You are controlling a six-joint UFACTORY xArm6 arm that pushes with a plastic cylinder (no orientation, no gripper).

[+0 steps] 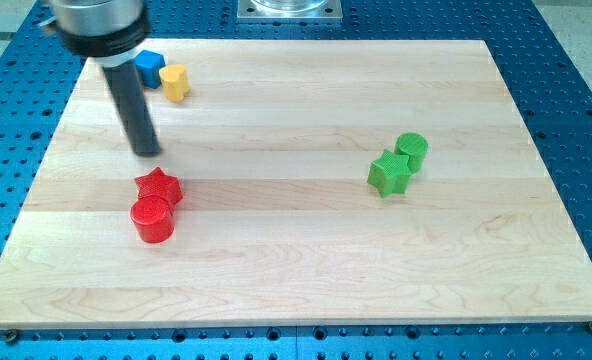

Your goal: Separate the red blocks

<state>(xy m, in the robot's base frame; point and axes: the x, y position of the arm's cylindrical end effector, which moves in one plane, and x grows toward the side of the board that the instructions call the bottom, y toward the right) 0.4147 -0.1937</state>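
On the pale wooden board (276, 250), my tip (148, 152) rests just above the red star-shaped block (159, 186), which touches the red cylinder block (153, 219) below it (no jaws here, only a rod). Top left sit a blue block (151, 67) and a yellow block (175, 81); rightward, a green star-shaped block (388, 173) touches a green cylinder (412, 149).

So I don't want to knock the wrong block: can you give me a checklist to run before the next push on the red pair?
1. My tip visible and off the blocks: ok, just above the red star-shaped block.
2. Red star and red round cylinder block touching, not yet separated: ok.
3. Tip lined up with the seam between them: not ok.
4. Blue block and yellow block out of the path: ok.
5. Green star-shaped block and green round cylinder block far off: ok.
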